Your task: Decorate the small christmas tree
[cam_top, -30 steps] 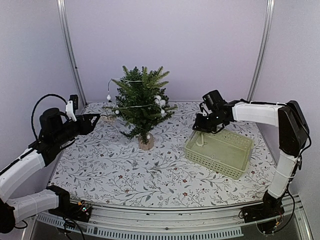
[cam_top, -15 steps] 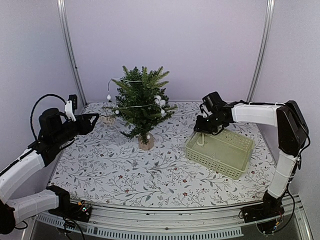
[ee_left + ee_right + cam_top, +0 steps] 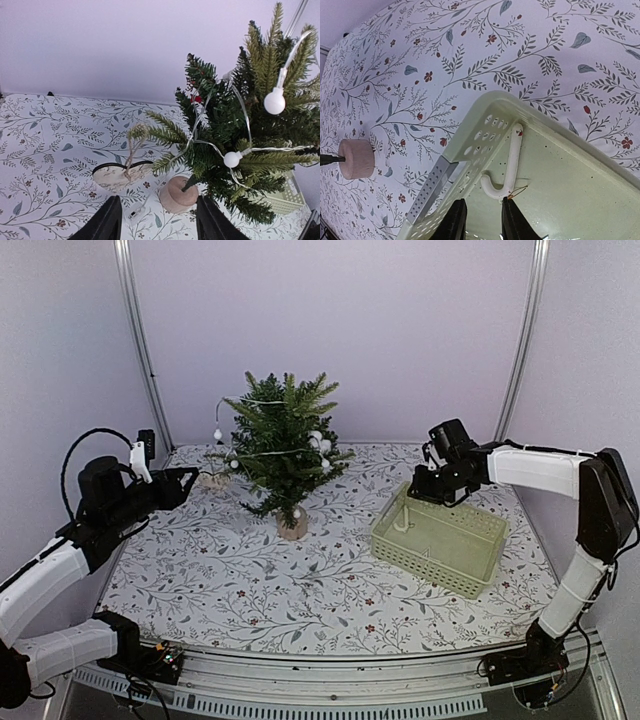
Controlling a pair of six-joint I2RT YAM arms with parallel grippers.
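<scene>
Across the top view, the floral-print worktop (image 3: 330, 590) carries all items. The small christmas tree (image 3: 285, 445) stands upright on its round tan base (image 3: 176, 196) at 11 o'clock from the worktop centre, well apart from both arms. A light string with white globe bulbs (image 3: 274, 101) runs through its branches. A pale green perforated basket (image 3: 440, 565) sits at 3 o'clock from the centre.

The left gripper (image 3: 188, 480) hovers at 9 o'clock from the tree, pointed toward it. Its jaws stand about half open with nothing between them. The right gripper (image 3: 482, 212) is positioned over the basket's 10 o'clock corner. Its jaws are narrowly parted and empty.

A white hook-shaped ornament (image 3: 510, 160) lies inside the basket against its wall, just beyond the right fingertips. A heart ornament (image 3: 120, 175) hangs by its string from a low branch and reaches the worktop at 9 o'clock from the tree base.
</scene>
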